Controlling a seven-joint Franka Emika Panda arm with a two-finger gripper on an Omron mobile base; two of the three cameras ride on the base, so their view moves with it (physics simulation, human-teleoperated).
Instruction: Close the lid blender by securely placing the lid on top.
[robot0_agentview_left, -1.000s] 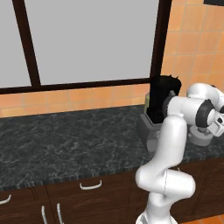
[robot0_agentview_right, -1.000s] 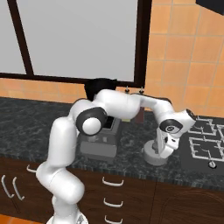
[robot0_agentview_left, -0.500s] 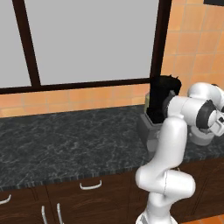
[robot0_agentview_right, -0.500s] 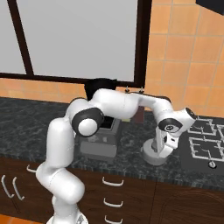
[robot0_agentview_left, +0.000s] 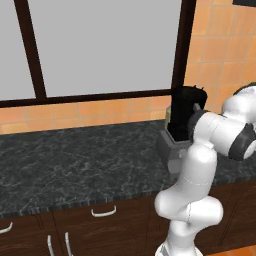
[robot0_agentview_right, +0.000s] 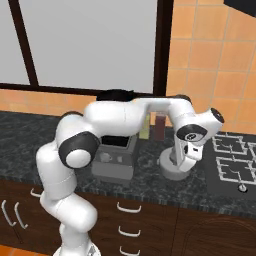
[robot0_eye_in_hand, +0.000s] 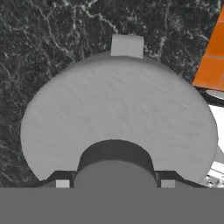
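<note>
Grey and round, the lid (robot0_eye_in_hand: 118, 118) is held just off the dark marbled counter (robot0_agentview_right: 150, 180), and in the hand view I am looking straight down on it, with its raised centre knob sitting right at the bottom between the two finger tips. From the right base view I am seeing the gripper (robot0_agentview_right: 186, 161) pointing down onto the lid (robot0_agentview_right: 172, 170), which hangs well to the right of the blender (robot0_agentview_right: 116, 150) and just left of the stove grates (robot0_agentview_right: 231, 162). The blender's black jar (robot0_agentview_left: 186, 112) is standing open-topped on its grey base against the tiled wall.

I am judging this to be the start of the lift, with the grasp already done. To do it well, I am planning a straight vertical rise first, keeping the lid level so it does not twist in the grip, then a swing across, clearing the bottles (robot0_agentview_right: 160, 126) behind, centring over the jar mouth before lowering and pressing down evenly.

As for the fingers (robot0_eye_in_hand: 62, 183), they are drawn in as far as the knob allows, pinching it from either side; nothing else is touching them.
</note>
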